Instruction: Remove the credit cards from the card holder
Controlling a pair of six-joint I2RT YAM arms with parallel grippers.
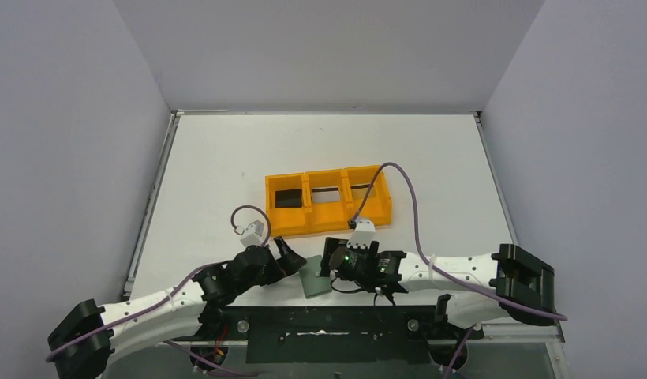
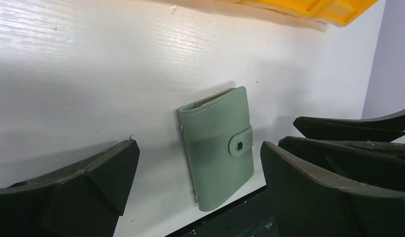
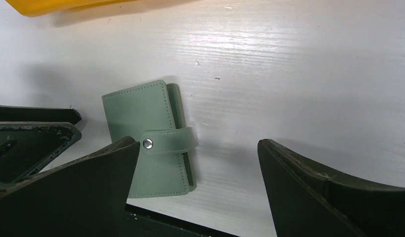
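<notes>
The card holder (image 1: 312, 281), a grey-green wallet, lies shut on the white table near its front edge, its snap tab (image 2: 238, 144) fastened. It lies between my two grippers. My left gripper (image 1: 292, 261) is open and empty just left of it; in the left wrist view (image 2: 198, 148) the wallet (image 2: 218, 148) lies between the spread fingers. My right gripper (image 1: 330, 260) is open and empty just right of it; in the right wrist view (image 3: 199, 145) the wallet (image 3: 141, 113) is by the left finger. No card shows at the wallet.
An orange three-compartment tray (image 1: 328, 219) stands just behind the grippers. Its left compartment holds a flat black shape (image 1: 287, 197); I cannot tell what it is. The dark front rail (image 1: 328, 324) runs right below the wallet. Grey walls close in both sides.
</notes>
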